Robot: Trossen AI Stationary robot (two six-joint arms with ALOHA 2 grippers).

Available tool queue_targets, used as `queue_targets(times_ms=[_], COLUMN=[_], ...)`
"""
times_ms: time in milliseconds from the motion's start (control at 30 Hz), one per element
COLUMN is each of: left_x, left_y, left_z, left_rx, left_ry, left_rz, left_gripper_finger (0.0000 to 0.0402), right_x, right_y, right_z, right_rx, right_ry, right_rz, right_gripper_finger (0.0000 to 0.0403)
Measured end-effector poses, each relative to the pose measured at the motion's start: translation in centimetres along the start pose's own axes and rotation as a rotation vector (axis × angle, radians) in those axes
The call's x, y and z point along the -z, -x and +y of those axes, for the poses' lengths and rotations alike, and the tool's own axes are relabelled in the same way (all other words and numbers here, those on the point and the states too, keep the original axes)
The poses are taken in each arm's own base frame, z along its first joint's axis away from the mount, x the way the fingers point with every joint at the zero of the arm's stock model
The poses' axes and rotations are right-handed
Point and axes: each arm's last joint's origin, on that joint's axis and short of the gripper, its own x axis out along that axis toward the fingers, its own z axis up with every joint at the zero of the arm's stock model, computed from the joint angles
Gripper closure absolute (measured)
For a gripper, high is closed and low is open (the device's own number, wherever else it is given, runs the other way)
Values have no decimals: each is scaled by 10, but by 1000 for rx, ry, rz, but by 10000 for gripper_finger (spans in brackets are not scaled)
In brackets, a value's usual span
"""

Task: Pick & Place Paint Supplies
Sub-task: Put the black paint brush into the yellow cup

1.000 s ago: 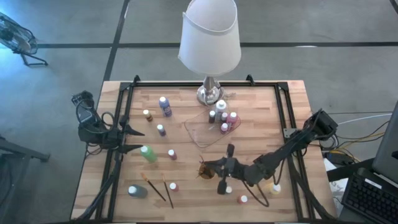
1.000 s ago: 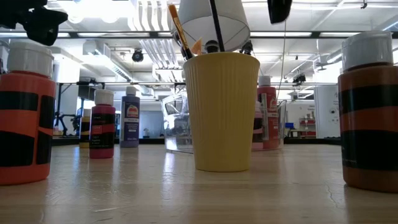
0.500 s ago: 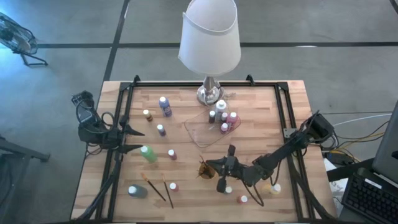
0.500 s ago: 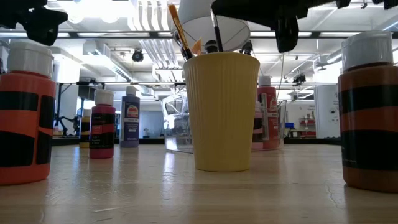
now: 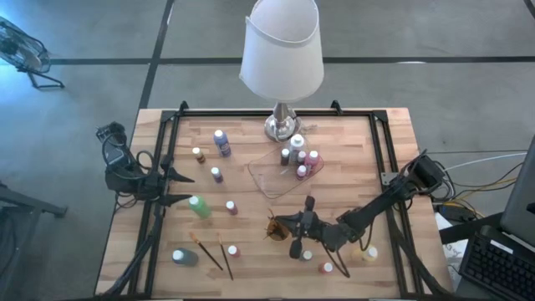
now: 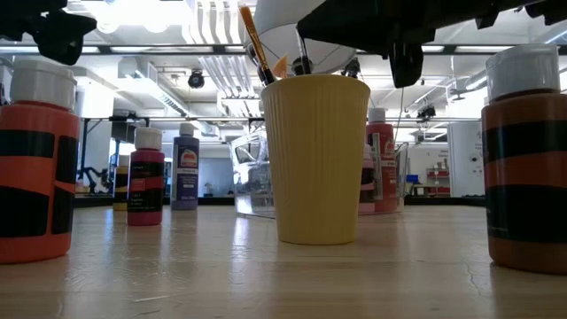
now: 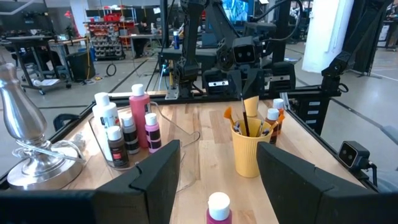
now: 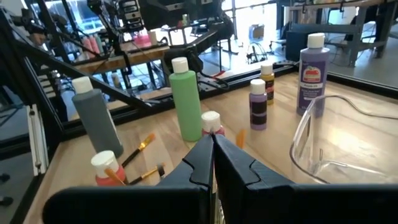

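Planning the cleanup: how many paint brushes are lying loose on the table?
2: one brush beside the grey bottle, the other brush next to it; more may be hidden.

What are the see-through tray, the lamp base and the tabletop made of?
Clear tray: looks like glossy transparent plastic, the table grain showing through. Lamp base: apparently polished metal, mirror-bright with reflections. Table: light wood planks, visible grain, slightly glossy.

— What's my table (image 5: 368, 167) carrying?
— I see light wood planks. On them: a lamp base (image 5: 282, 127), a clear tray (image 5: 272, 180), a yellow cup (image 5: 275, 228), two loose brushes (image 5: 214, 253), and paint bottles scattered about, including a green bottle (image 5: 199, 206) and a grey bottle (image 5: 184, 257).
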Motion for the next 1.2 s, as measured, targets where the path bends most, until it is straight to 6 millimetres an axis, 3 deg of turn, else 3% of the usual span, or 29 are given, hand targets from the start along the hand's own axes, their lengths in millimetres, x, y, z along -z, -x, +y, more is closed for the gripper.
queue_targets(times_ms=[333, 600, 1200], left_x=[0, 0, 0], left_y=[0, 0, 0], left_z=[0, 0, 0], left_rx=[0, 0, 0], left_ry=[0, 0, 0], left_rz=[0, 0, 0], left_gripper_finger=[183, 183, 183], right_x=[4, 19, 19], right_y=[0, -3, -3], right_z=[-1, -1, -2], right_rx=[6, 3, 4], right_ry=[33, 32, -2], right_rz=[26, 51, 68], right_gripper_finger=[395, 395, 379])
